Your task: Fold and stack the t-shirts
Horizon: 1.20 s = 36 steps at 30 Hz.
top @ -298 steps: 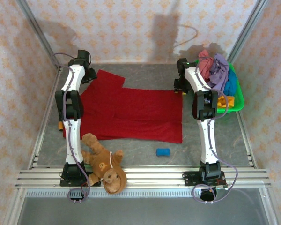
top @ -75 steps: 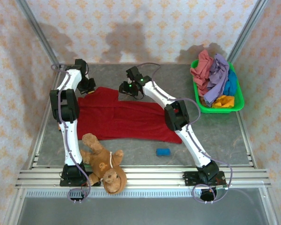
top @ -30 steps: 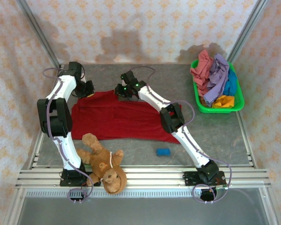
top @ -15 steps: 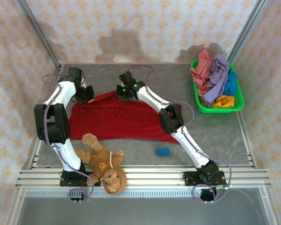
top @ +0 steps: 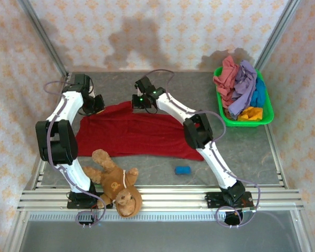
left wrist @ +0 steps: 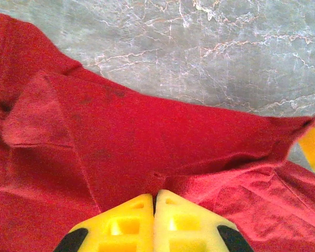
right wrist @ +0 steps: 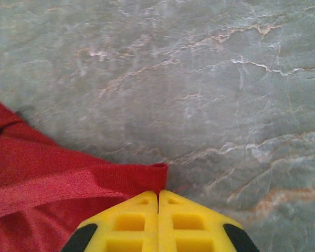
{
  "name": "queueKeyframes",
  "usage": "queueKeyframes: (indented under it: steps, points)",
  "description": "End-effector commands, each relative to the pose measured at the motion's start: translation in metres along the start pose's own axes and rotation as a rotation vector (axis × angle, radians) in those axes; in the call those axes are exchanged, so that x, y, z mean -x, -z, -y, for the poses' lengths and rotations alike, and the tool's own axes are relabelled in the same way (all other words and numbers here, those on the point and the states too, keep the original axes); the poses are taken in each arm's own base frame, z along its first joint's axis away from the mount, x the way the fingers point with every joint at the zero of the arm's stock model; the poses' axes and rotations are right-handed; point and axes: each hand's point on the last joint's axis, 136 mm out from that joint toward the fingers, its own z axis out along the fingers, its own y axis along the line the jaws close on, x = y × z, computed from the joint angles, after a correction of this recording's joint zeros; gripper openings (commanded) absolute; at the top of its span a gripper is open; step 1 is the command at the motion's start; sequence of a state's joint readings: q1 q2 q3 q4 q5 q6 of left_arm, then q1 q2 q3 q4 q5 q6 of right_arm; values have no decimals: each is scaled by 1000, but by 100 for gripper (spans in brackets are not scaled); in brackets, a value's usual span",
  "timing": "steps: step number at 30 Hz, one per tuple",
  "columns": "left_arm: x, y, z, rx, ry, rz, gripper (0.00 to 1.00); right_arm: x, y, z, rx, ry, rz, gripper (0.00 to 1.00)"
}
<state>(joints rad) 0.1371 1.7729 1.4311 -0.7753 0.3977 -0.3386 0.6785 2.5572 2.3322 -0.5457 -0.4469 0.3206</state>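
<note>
Robot lab test cell, staged to look domestic. Left arm & right arm bolted to alu rail, w/ loose cables at its right end. Beyond rail: grey marble-look tabletop boxed in by bare metal posts & flat wallpaper-print panels. Homely props: teddy bear lying over rail, dark red tee beyond it, green laundry basket far right corner.
</note>
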Motion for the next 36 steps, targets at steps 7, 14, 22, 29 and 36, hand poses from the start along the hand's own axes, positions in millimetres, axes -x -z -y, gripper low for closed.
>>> queueKeyframes:
  steps: [7, 14, 22, 29, 36]
  points:
    - [-31, 45, -16, 66, -42, 26, 0, -14, 43, -29, 102, 13, -10, 0]
    - [-69, 57, -39, 135, -46, -7, 0, -44, 60, -35, 149, -4, -74, 0]
    - [-109, 56, -57, 157, -29, -67, 0, -86, 70, -38, 159, 19, -172, 0]
    - [-125, 62, -67, 190, -8, -76, 0, -120, 73, -50, 166, 48, -259, 0]
    - [-117, 70, -71, 205, -36, -94, 0, -138, 76, -55, 149, 70, -300, 0]
